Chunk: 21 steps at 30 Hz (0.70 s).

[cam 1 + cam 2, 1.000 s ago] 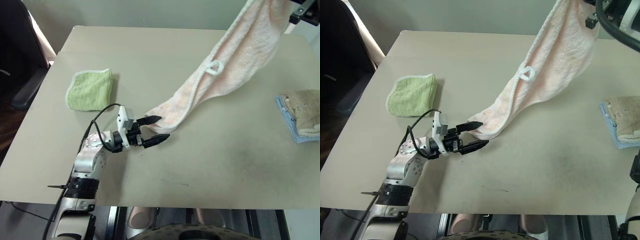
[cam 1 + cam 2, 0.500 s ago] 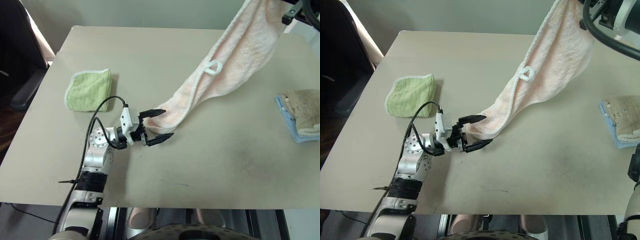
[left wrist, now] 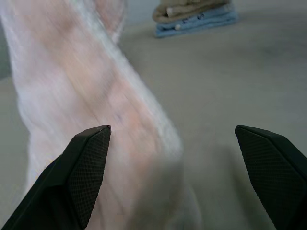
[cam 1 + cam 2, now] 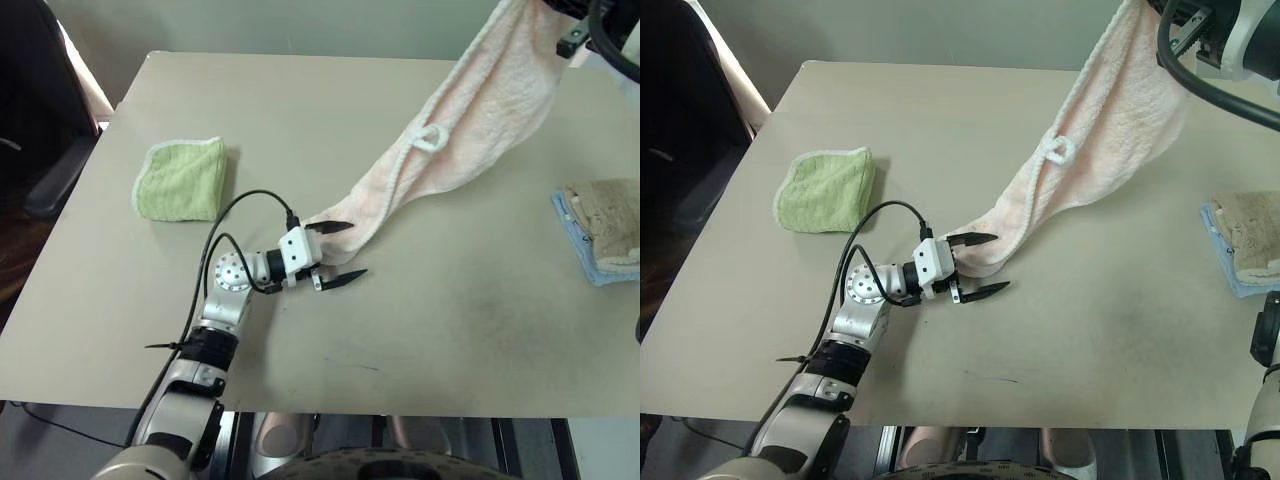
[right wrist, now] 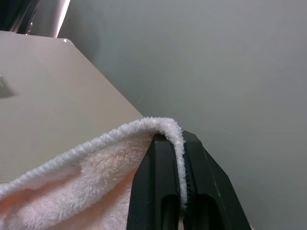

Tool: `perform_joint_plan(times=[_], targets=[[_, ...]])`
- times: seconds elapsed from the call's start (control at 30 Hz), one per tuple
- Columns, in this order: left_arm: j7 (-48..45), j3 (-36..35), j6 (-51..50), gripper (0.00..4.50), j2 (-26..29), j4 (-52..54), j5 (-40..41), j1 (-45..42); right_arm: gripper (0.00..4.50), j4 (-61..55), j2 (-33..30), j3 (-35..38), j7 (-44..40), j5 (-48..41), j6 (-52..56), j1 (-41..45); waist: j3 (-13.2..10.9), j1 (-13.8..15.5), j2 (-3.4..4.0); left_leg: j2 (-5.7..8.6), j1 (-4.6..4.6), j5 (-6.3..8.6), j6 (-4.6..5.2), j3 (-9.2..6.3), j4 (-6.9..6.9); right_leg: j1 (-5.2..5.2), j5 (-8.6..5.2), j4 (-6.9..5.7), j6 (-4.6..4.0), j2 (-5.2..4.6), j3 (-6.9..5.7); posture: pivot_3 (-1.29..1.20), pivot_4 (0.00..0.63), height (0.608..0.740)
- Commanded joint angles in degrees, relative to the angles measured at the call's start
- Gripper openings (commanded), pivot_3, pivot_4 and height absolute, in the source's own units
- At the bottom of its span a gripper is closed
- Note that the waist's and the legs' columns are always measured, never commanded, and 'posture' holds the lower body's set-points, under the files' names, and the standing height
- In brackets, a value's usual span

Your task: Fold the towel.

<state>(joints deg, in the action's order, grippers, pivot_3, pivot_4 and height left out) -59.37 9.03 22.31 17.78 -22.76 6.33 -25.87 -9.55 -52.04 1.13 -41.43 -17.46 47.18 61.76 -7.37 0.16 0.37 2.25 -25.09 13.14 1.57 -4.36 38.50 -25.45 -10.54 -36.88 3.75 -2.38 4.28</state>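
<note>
Towel point(image 4: 470, 120) edge pinched, bare table point(image 4: 480, 330) beside

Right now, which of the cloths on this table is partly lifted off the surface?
The pink towel: the right tool pinches its upper edge in the air, and its lower end trails on the table. The green cloth lies flat, folded.

A beige table point(image 4: 300, 110) takes up most of the scene. On its left side lies a green cloth point(image 4: 181, 179), folded, with a pale edging along its border. At the table's right edge sits a small stack: a beige cloth point(image 4: 606, 215) on top of a blue cloth point(image 4: 578, 245), whose edge shows beneath it on the left and near sides. The two are well apart from the green one. A dark chair point(image 4: 35, 120) stands off the table's far left corner.
</note>
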Motion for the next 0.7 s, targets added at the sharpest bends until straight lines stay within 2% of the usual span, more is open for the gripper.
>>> perform_joint_plan(times=[0.03,0.13,0.37,0.7], targets=[[2.60,-0.42,0.28,4.50,0.45,0.04,-0.92,-1.50,0.03,-0.95,-0.14,1.86,1.24,0.99,-1.22,1.18,0.00,-0.04,0.00,0.00,0.00,0.00,0.00,0.00,0.00,0.00,0.00,0.00,0.00,0.00,0.00,0.00,0.150,0.728],[6.01,-1.68,-3.27,4.50,0.40,0.40,-0.68,-2.33,0.03,-1.27,-0.16,1.90,1.21,1.36,-1.59,0.86,0.00,-0.09,0.00,-0.01,0.00,0.00,0.00,0.02,0.00,0.00,0.00,0.00,0.01,0.00,0.00,0.00,0.150,0.728],[9.04,-2.94,-4.18,4.50,2.24,-1.15,-0.94,-3.87,0.03,-1.24,-0.54,1.19,1.07,3.18,-3.66,-0.21,0.00,-0.07,0.00,0.00,0.00,0.00,0.00,0.02,0.04,0.00,0.01,0.00,0.01,0.00,-0.01,0.00,0.150,0.728],[7.27,-2.72,-3.57,4.50,2.08,0.01,1.18,-3.32,0.03,-1.01,-0.27,1.28,0.42,3.80,-4.38,-0.54,0.00,-0.07,0.00,0.00,-0.04,0.00,0.00,0.03,0.11,0.00,0.01,0.00,0.03,0.00,-0.01,0.00,0.150,0.728]])
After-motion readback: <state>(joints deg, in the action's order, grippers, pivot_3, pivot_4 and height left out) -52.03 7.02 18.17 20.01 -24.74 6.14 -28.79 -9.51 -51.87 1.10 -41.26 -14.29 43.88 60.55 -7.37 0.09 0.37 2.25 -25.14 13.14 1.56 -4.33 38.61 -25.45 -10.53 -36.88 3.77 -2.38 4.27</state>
